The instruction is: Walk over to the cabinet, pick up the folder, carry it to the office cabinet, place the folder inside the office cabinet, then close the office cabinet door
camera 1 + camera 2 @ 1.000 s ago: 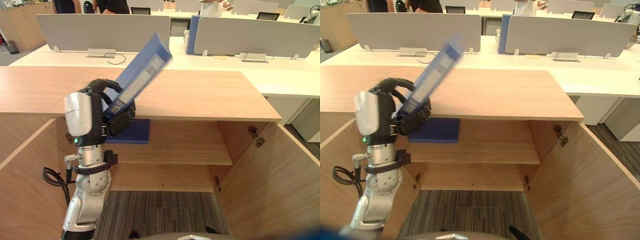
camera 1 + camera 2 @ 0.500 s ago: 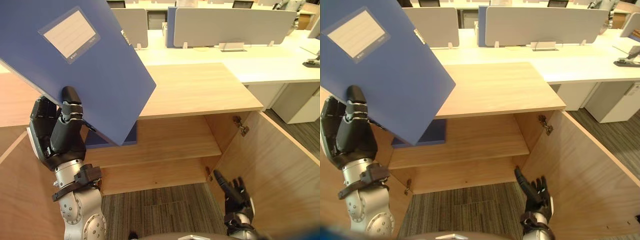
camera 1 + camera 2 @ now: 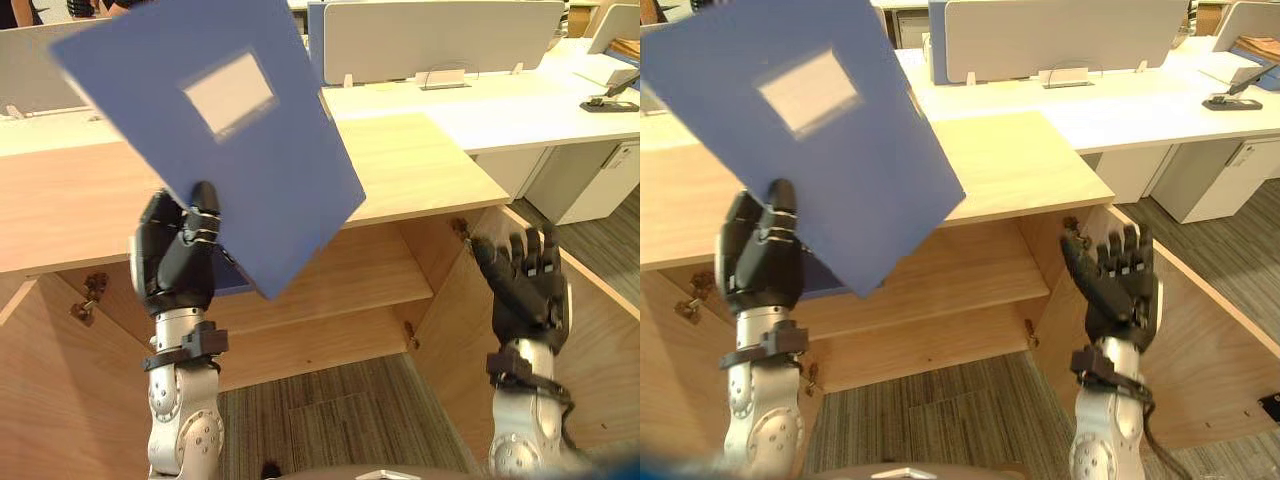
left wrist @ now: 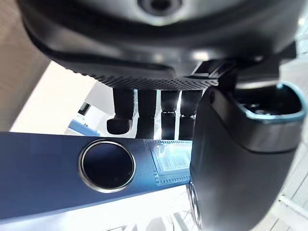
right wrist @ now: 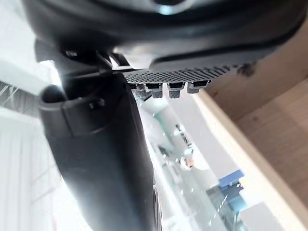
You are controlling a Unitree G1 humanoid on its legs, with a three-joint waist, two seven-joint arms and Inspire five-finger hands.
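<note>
Currently, my left robot hand (image 3: 176, 265) clamps blue folder (image 3: 262, 180) aloft, likely clearing office cabinet (image 3: 420, 170) top; right robot hand (image 3: 526, 290) spread, empty.

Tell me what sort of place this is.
Most likely an open-plan office: long white desks with grey divider screens behind, a low wooden cabinet with open shelves, and a blue folder in the left hand.

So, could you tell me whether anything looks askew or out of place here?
The blue folder is askew: the left hand grips its lower edge, holding it tilted and raised outside the cabinet, not on the shelf. The right hand is open.
</note>
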